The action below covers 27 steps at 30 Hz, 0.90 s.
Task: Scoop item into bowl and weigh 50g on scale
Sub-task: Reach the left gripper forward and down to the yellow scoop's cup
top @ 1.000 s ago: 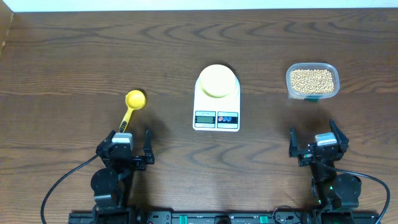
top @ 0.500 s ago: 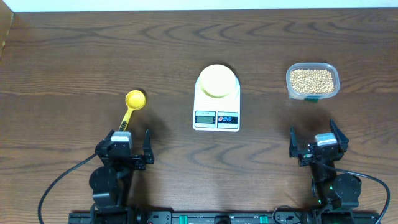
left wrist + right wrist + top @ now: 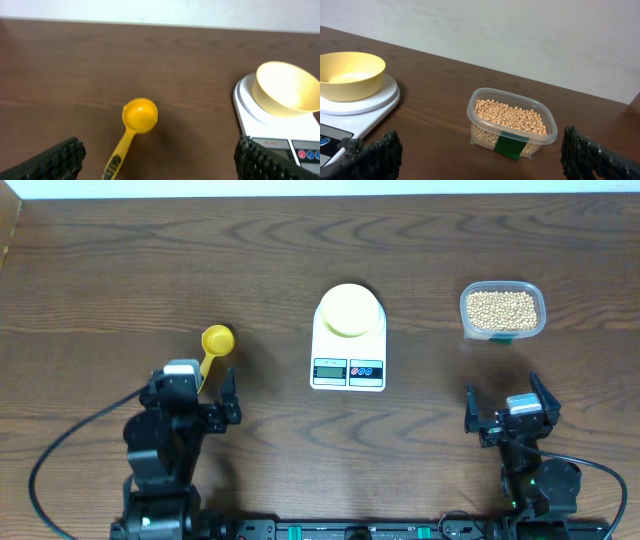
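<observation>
Both tools gaping wide over the tabletop point(image 3: 100, 280), gripping nothing

One clear tub point(image 3: 540, 308) is holding the heaped beans point(image 3: 502, 308) just ahead of the right tool point(image 3: 505, 408). One pale yellow bowl point(image 3: 348, 310) (empty) is sitting on the one white scale point(image 3: 348, 370), ahead of both tools and between them. One yellow scoop point(image 3: 217, 340), also empty, is lying just ahead of the left tool point(image 3: 190, 395), its handle running back between the spread fingers.
</observation>
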Tool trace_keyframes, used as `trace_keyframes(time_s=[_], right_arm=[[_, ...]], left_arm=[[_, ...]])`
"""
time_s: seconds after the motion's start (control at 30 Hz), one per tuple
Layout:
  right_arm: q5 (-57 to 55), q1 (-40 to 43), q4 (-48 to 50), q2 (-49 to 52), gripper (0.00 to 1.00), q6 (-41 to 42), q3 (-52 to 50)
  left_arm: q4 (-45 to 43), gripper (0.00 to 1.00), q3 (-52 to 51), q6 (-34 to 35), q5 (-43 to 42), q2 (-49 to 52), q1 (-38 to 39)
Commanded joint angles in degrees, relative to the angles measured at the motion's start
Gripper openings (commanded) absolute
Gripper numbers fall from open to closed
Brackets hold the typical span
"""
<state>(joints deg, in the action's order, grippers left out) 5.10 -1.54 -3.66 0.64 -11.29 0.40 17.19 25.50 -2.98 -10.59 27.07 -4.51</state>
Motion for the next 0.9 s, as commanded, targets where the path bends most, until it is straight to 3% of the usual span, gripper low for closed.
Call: trace_keyframes(time_s=[0.0, 0.4, 0.77, 0.87], right_arm=[[0.0, -0.4, -0.2, -0.3, 0.99, -0.6, -0.1], [0.0, -0.4, -0.2, -0.3, 0.99, -0.6, -0.1], [0.0, -0.4, -0.2, -0.3, 0.99, -0.6, -0.1], [0.0, -0.4, -0.2, -0.3, 0.99, -0.6, -0.1]], left_arm=[[2.0, 0.97, 4.7, 0.3, -1.0, 5.1, -0.4], [7.2, 0.97, 16.4, 0.3, -5.7, 19.7, -0.4], [22.4, 0.97, 33.5, -0.5, -5.7, 34.5, -0.5], [26.9, 0.97, 39.3, -4.9, -7.8, 39.0, -0.5]])
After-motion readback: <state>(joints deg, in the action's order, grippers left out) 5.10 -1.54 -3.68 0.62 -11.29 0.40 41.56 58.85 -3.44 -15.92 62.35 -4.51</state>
